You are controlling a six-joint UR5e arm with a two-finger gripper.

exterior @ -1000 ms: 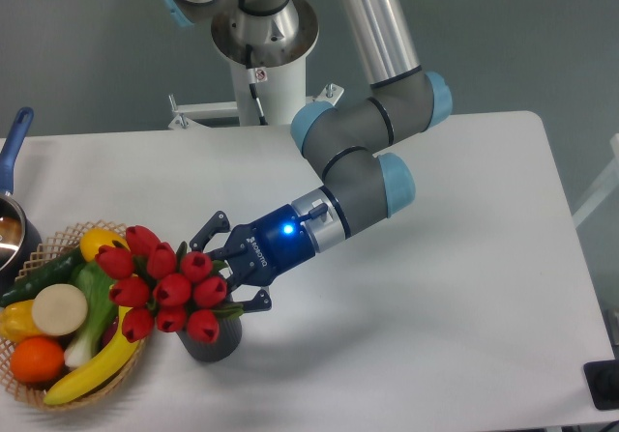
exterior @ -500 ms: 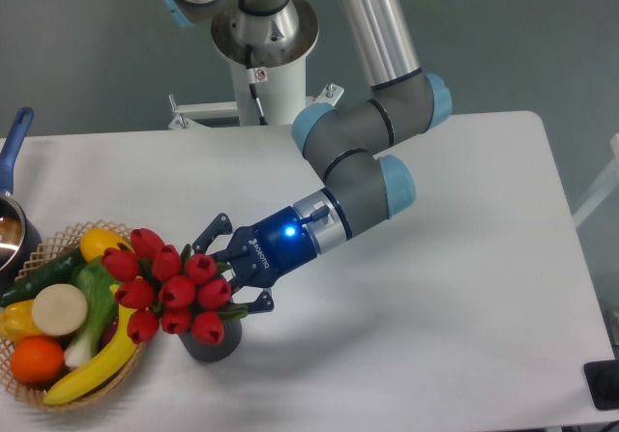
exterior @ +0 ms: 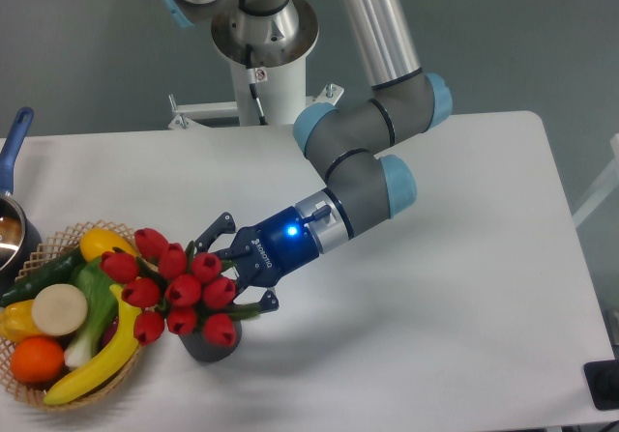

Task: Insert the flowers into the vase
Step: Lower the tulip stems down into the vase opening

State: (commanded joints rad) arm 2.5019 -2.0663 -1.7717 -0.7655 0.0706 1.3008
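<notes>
The flowers (exterior: 179,282), a bunch of red tulip buds with green stems, lean left over the vase (exterior: 203,346). Only the lower part of this small dark grey cup shows beneath the buds, near the table's front left. My gripper (exterior: 232,266) reaches in from the right at stem height, its blue light lit, and is shut on the flowers. The fingertips are hidden behind the buds and leaves. I cannot see the stem ends, which appear to be at or in the vase's mouth.
A wicker basket (exterior: 29,393) of fruit and vegetables touches the bunch on its left. A metal pot with a blue handle (exterior: 14,142) sits at the far left edge. The arm's base (exterior: 263,74) stands behind.
The gripper and the bunch have shifted together slightly right and down over the vase. Nothing else has moved.
</notes>
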